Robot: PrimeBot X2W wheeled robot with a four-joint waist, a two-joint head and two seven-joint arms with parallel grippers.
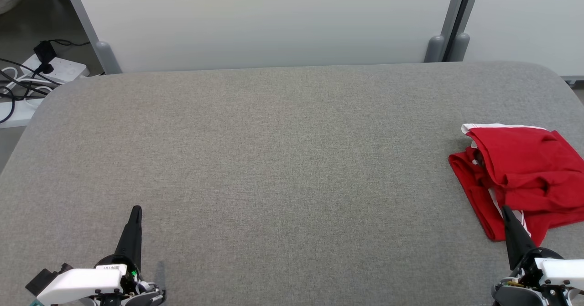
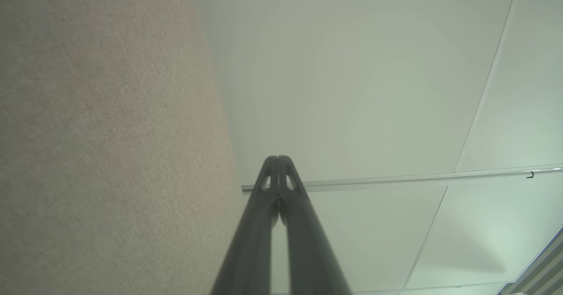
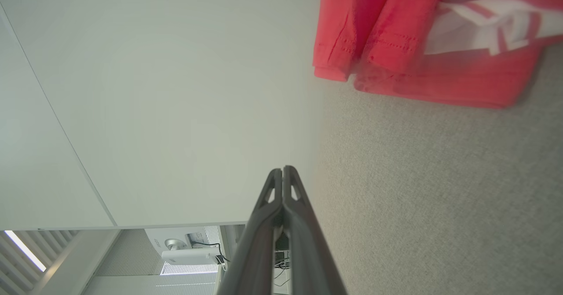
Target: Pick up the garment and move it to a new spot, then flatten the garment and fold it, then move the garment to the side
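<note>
Right end effector (image 1: 506,212): fingers pressed together, nothing held, pointing toward the far edge from the near right of the desk (image 1: 273,137). The red garment (image 1: 524,173) lies bunched just ahead of its tip, against the desk's right edge; I see no clear long axis. I judge the right arm nearer. Left end effector (image 1: 136,211): closed, empty, low by the near left corner, well apart.

left gripper (image 2: 278,159) closed, beside grey table (image 2: 101,145).
</note>
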